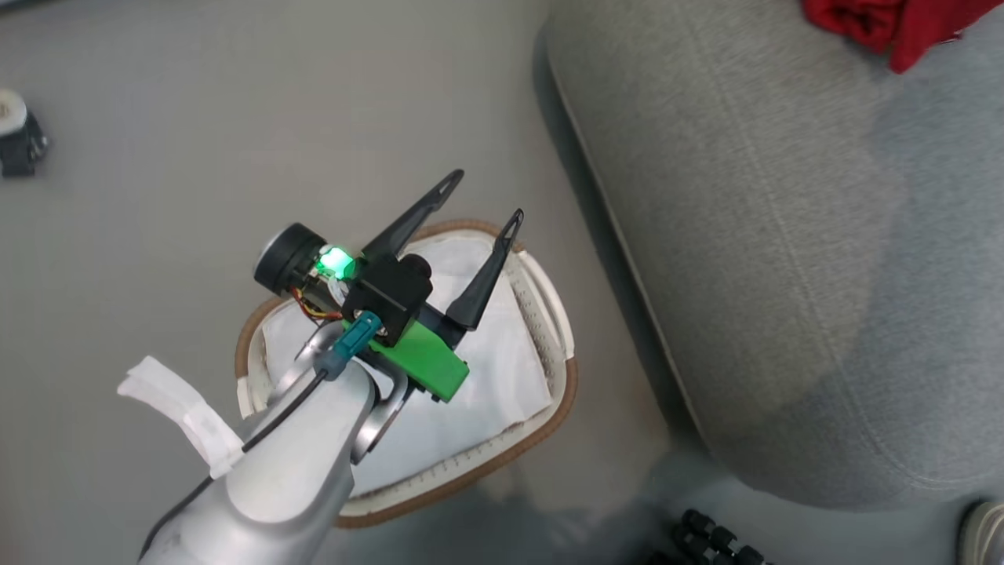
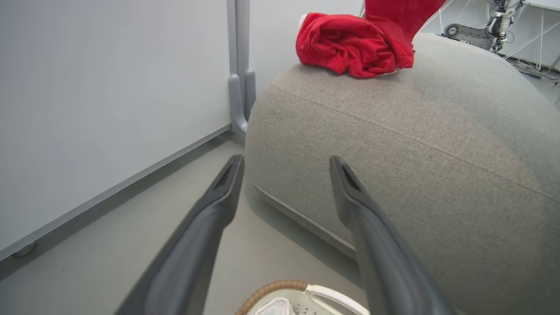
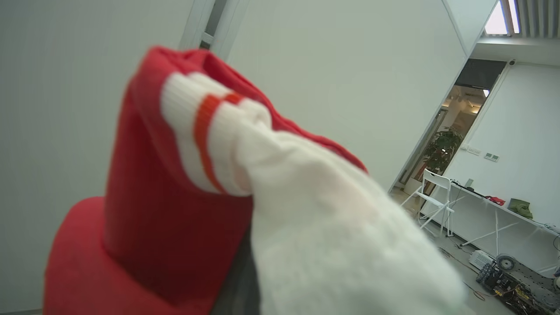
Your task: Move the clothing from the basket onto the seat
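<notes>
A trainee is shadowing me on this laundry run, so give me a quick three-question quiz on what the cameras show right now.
1. True or false: the left gripper hangs over the basket with its jaws shut.
2. Where does the bunched red garment lie? A) on the floor B) on top of the grey sofa C) in the basket
3. In the right wrist view, what colour is the ribbed trim of the second red garment, close to the lens?

Key: 1 false, the jaws stand wide open. 2 B. 3 white, with an orange-red stripe.
</notes>
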{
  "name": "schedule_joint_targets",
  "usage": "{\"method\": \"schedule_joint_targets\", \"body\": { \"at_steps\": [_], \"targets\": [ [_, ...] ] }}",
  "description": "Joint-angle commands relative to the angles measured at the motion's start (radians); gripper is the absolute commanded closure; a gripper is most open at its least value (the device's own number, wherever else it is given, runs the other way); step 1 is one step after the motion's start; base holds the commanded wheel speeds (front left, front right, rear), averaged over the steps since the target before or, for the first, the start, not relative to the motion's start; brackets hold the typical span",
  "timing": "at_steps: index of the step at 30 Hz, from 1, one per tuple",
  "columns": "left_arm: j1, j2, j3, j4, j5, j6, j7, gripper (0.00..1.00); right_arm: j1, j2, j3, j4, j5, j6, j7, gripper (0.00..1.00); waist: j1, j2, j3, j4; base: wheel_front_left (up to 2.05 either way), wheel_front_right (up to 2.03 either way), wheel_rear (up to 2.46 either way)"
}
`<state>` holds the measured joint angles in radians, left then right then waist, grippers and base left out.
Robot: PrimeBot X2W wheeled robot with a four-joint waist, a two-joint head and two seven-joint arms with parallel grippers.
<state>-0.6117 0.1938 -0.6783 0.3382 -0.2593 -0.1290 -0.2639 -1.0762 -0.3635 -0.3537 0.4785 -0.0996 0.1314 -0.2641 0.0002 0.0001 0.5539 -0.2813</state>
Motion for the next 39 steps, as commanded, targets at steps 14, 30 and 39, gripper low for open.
{"method": "schedule_joint_targets", "body": {
  "at_steps": [14,30,39],
  "targets": [
    [-0.041,0.027,0.004,-0.001,0.002,0.014,0.000,0.00,0.115,0.049,-0.060,0.207,-0.053,-0.001,0.000,1.00,-0.0002,-0.0001,0.186,0.062,0.00,0.00,0.00],
    [0.030,0.008,0.034,-0.008,-0.029,0.022,-0.001,0.00,0.286,0.135,0.013,0.121,-0.025,-0.001,0.000,0.00,-0.0002,-0.0001,0.072,0.014,0.00,0.00,0.00],
    [0.105,-0.032,0.109,-0.012,-0.052,0.016,-0.001,0.00,0.398,0.130,0.055,0.055,-0.027,-0.001,0.000,0.00,-0.0002,-0.0001,-0.073,0.039,0.00,0.00,0.00]
  ]
}}
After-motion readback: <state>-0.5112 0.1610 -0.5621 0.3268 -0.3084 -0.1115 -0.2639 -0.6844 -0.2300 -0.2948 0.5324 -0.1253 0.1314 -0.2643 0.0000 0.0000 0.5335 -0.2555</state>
